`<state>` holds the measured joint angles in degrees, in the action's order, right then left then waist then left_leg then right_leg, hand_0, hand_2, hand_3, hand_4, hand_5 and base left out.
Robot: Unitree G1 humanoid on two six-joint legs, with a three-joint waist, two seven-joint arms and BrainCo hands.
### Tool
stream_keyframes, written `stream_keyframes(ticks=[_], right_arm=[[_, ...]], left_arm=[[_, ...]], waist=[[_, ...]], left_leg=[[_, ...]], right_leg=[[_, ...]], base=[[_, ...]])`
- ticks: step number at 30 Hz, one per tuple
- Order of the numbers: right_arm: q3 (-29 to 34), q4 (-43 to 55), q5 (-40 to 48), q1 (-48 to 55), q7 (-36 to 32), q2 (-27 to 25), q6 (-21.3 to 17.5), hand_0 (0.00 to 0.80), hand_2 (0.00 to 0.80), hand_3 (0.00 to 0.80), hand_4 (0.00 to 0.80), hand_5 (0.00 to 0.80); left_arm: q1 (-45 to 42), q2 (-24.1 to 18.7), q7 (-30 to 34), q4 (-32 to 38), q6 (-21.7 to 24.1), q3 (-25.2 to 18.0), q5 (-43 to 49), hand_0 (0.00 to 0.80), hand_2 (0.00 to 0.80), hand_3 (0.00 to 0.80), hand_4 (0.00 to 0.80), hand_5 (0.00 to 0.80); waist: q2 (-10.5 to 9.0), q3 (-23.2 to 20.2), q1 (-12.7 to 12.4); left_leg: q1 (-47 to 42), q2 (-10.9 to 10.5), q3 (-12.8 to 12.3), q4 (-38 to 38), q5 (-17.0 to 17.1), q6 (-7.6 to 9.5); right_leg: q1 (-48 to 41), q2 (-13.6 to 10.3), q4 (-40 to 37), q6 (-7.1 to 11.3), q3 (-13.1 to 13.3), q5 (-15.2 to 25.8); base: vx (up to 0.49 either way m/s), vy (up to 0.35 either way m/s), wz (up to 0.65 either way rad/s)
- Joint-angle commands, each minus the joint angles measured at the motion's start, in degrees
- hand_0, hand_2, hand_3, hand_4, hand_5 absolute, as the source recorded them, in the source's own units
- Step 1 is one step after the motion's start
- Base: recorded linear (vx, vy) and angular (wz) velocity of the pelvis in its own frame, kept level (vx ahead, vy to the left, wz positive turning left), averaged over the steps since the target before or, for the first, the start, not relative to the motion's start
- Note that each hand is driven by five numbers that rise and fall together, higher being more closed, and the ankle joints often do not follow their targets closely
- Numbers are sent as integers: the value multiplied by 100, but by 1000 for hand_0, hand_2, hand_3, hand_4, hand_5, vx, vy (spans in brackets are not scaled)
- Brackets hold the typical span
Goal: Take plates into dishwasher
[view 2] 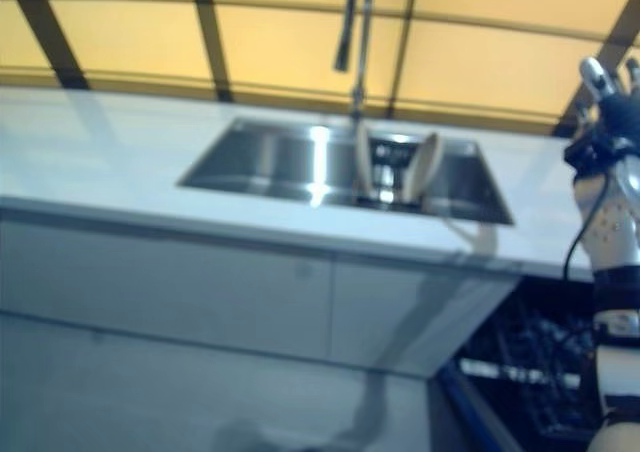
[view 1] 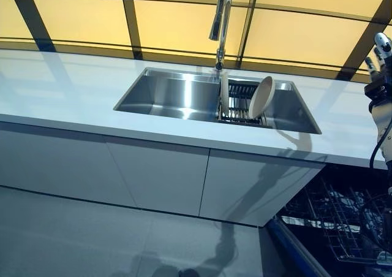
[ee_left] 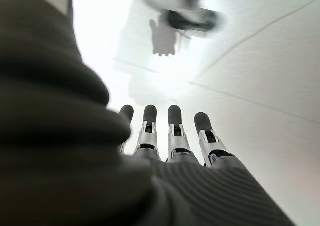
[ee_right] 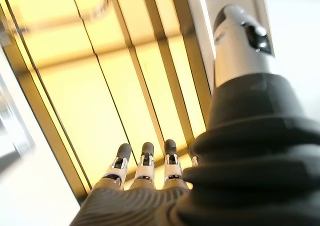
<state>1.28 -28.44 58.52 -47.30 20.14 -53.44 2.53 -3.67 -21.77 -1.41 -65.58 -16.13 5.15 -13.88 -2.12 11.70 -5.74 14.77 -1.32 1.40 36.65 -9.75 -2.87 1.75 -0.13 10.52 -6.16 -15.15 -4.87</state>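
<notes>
A cream plate stands on edge in a dark rack in the right part of the steel sink; a second plate stands edge-on beside it. The dishwasher is open at the lower right, its wire rack pulled out. My right hand is raised at the right edge above the counter, fingers straight and empty, also in its wrist view. My left hand shows only in its wrist view, fingers straight, empty, over the pale floor.
A tall tap rises behind the sink. The white counter runs left to right, with grey cabinet fronts below. A yellow panelled wall with dark bars stands behind.
</notes>
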Motion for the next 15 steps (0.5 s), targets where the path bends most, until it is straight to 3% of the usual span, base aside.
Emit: stream_keyframes(ticks=[1,2,4,8,15], right_arm=[[-575,-243,-1005,-855,387,-299,20,0,0,0,0,0],[-805,-341,-1079,-1005,210,-315,260,0,0,0,0,0],[-943,-473,-1064,-983,-15,-333,385,0,0,0,0,0],[-969,-777,-1403,-868,-510,-352,670,0,0,0,0,0],[-1246,-921,-1306,-1147,-805,-631,1157,0,0,0,0,0]], left_arm=[[-11,-11,1,-20,-1,226,21,0,0,0,0,0],[13,-20,6,-16,11,267,91,0,0,0,0,0],[147,-56,-65,-109,141,329,55,0,0,0,0,0],[436,-102,-233,-83,184,467,-169,0,0,0,0,0],[571,-179,-119,53,193,541,-20,0,0,0,0,0]], waist=[[-43,82,-148],[-93,32,-194],[-142,-98,-142],[-172,-300,-127],[-361,-437,-197]], left_leg=[[-476,-268,55,-2657,1306,111],[-596,-376,276,-2846,1030,229],[-763,-340,45,-2840,761,340],[-1098,-288,27,-3153,678,424],[-865,-293,70,-3002,625,441]], right_leg=[[-1057,-75,-217,361,194,-439],[-1186,-139,-287,438,285,-506],[-1252,-260,-358,543,190,-544],[-1167,-391,-399,622,18,-543],[-1102,-370,-666,630,-20,-387]], base=[[301,178,-9],[280,147,-2],[300,148,-1],[208,95,-14],[98,-4,6]])
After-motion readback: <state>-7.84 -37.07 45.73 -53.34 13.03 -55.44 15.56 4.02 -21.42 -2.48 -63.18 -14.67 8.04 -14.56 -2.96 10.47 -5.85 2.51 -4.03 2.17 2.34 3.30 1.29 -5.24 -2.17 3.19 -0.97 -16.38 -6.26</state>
